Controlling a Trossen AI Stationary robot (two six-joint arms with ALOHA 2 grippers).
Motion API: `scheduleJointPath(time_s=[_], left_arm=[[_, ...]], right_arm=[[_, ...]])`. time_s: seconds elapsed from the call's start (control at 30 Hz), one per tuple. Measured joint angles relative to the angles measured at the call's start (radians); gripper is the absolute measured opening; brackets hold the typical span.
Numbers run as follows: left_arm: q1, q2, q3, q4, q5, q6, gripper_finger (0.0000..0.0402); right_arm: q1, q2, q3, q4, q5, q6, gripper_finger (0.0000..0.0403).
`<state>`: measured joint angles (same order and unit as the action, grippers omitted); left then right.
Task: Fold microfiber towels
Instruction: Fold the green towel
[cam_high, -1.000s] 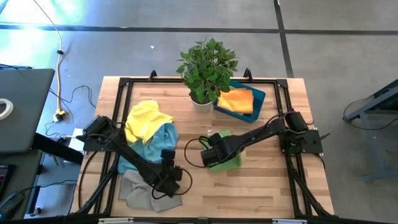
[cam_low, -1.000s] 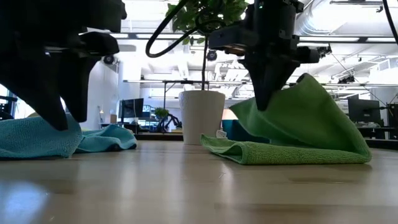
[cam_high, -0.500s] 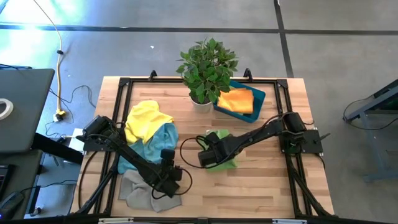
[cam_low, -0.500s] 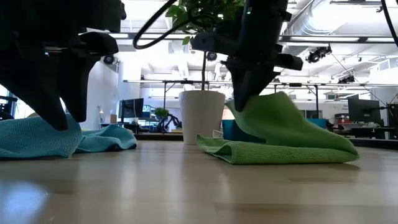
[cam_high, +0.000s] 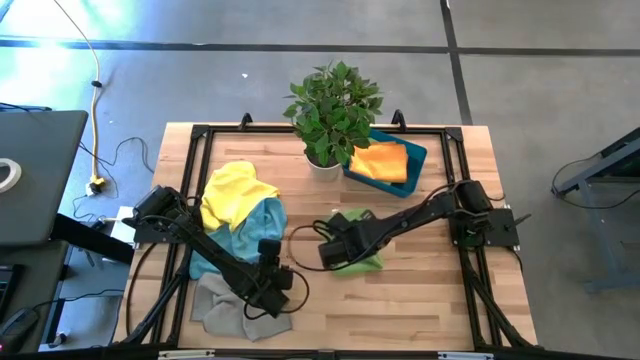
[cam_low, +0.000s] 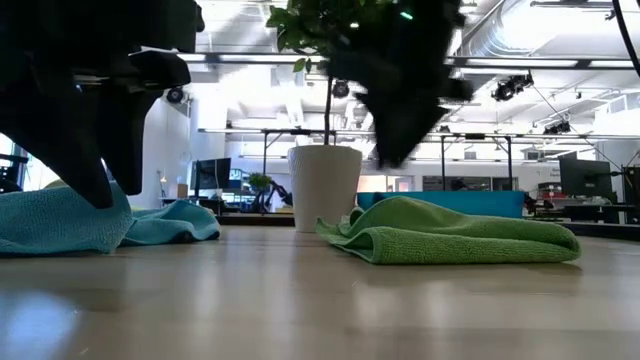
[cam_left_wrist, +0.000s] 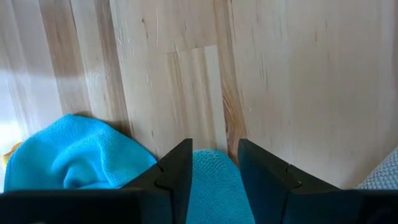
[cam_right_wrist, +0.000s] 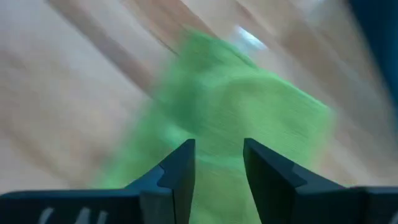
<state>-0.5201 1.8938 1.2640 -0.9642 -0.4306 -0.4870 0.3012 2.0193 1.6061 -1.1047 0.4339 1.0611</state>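
Note:
A green towel (cam_low: 460, 232) lies folded in two on the table's middle, its fold toward the picture's right in the low view. My right gripper (cam_right_wrist: 217, 168) hangs open just above it (cam_high: 368, 260), clear of the cloth (cam_low: 390, 155). My left gripper (cam_left_wrist: 214, 165) stands open near the front left (cam_high: 275, 288). The light blue towel (cam_left_wrist: 74, 155) shows in its gap. The yellow towel (cam_high: 235, 190) rests on the light blue one (cam_high: 250, 228). A grey towel (cam_high: 225, 310) lies at the near edge. My left gripper has light blue cloth (cam_left_wrist: 214, 193) showing between its fingers, which slant down. I cannot tell whether the fingers touch it.
A potted plant (cam_high: 333, 105) in a white pot (cam_low: 325, 185) stands at the far middle. Beside it a teal bin (cam_high: 415, 155) holds an orange towel (cam_high: 383, 162). Bare wood lies at the near right of the table.
My right gripper has turned its wrist, opened and let go of the green towel. The towel's raised upper part has dropped onto its lower layer and now lies flat, folded over.

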Motion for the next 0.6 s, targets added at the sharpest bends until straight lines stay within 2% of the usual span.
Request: scheduleJointPath(time_s=[0.13,0.4,0.6], left_arm=[[0.000,0.000,0.000,0.000,0.000,0.000,0.0119],[0.000,0.000,0.000,0.002,0.000,-0.011,0.0119],[0.003,0.000,0.000,0.004,-0.001,-0.018,0.0119]], right_arm=[[0.000,-0.001,-0.061,-0.104,-0.033,0.038,0.0130],[-0.043,-0.033,-0.119,-0.134,-0.230,-0.280,0.0130],[-0.102,-0.176,-0.136,-0.136,-0.245,-0.412,0.0130]])
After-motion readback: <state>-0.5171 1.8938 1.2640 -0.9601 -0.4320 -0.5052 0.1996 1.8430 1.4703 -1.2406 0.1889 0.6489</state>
